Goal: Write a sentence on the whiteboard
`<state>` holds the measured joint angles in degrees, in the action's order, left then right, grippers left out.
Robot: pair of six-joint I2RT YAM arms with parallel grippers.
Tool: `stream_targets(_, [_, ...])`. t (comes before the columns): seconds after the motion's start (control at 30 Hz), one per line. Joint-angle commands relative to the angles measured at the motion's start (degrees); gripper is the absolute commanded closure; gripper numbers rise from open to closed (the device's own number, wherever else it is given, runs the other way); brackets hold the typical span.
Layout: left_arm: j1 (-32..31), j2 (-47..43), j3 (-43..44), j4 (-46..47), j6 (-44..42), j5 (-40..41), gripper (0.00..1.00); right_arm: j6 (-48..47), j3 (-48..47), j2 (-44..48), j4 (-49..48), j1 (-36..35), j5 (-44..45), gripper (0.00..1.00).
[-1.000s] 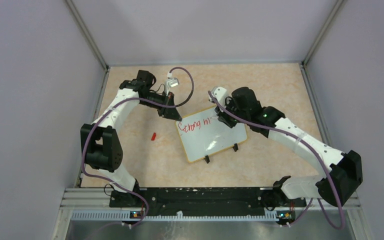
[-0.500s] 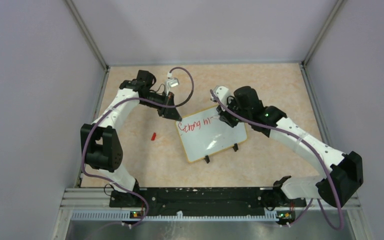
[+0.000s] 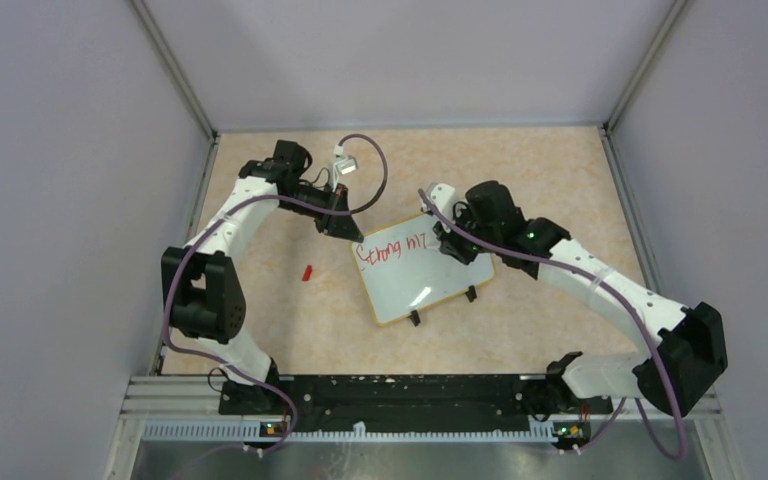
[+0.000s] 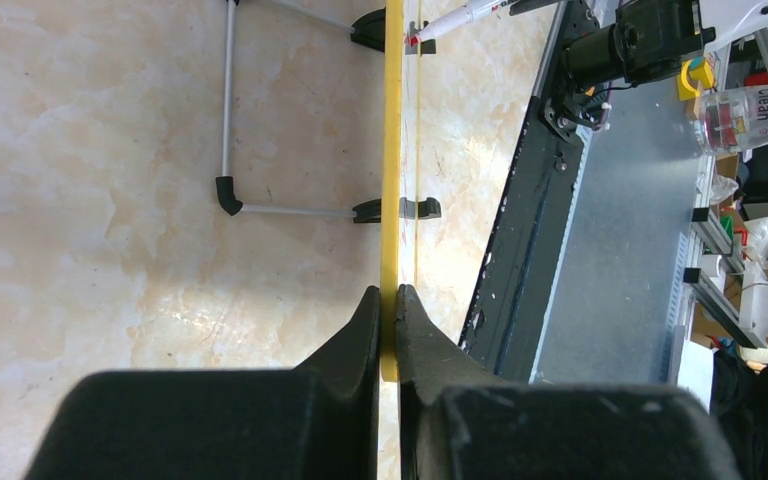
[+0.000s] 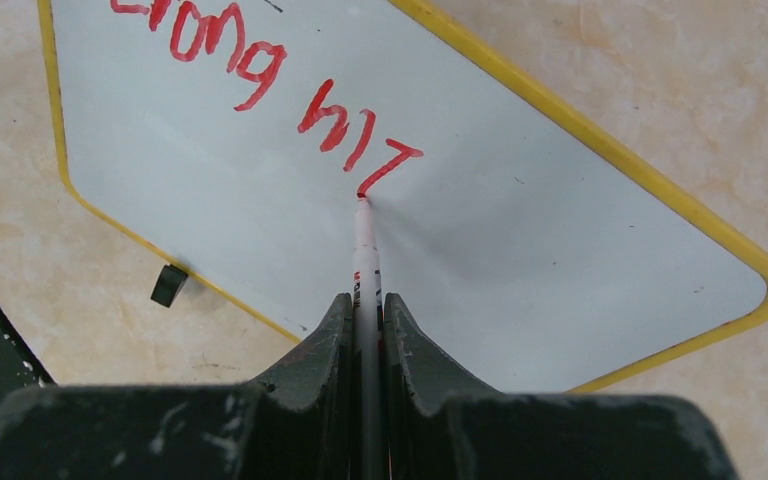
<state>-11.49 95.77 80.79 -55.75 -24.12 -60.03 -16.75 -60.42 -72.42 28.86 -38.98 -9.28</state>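
Between the pressed-together fingers of my right gripper [image 5: 365, 300] sits the marker [image 5: 364, 245], its tip touching the whiteboard [image 5: 260, 220] at the end of the last red stroke. Just beyond the tip, the sentence [image 5: 260, 68] reads "Strong" plus a few more strokes. Across the board, my left gripper [image 4: 388, 300] pinches the yellow rim. Well apart to its left, a red cap [image 3: 307, 272] lies on the table [image 3: 550, 190].

The whiteboard [image 5: 560, 270] is white with a yellow rim, its sentence [image 3: 390, 248] red, the table [image 5: 660, 80] mottled beige.
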Motion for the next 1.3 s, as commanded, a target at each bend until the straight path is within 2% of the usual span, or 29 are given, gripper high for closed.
stream_targets(0.0, [-0.12,-0.38,0.26,0.26,-0.35,-0.92,1.00,-0.62,-4.05,1.36,-0.23,-0.22,2.77,1.00])
stream_targets(0.37, [-0.12,-0.58,0.31,0.11,-0.62,-1.34,1.00,-1.09,-9.75,-0.07,0.36,-0.22,2.82,1.00])
stream_targets(0.93, [-0.12,-0.30,0.66,-0.01,-0.74,-1.19,1.00,-0.83,-5.49,-1.80,-1.82,-0.22,2.13,1.00])
stream_targets(1.27, [-0.12,-0.27,0.60,0.01,-0.62,-1.18,1.00,-0.55,-6.34,-1.06,-0.54,-0.24,1.52,1.00])
